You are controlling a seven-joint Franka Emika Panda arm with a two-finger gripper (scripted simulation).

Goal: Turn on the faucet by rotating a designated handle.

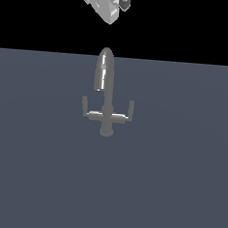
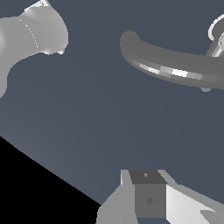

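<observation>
Flat slate-grey floor (image 1: 178, 189) fills the lower exterior view, uniformly lit and featureless. Above a straight horizon lies a plain black backdrop (image 1: 36, 18).

Flat, dim simulator light here: the slate-blue floor (image 1: 178, 189) reads evenly with no cast shadows under the faucet (image 1: 106, 98), and everything beyond the floor's edge drops to pure black. Bright white streaks of glare run down the arched spout (image 1: 104, 69) and along the crossbar (image 1: 106, 116), and the wrist view catches the same streak on the spout (image 2: 175, 65), while the pale robot arm (image 2: 30, 35) shades softly from white to grey. Both views look coarse and low-resolution, with jagged, slightly soft edges but no motion blur or edge distortion.
</observation>
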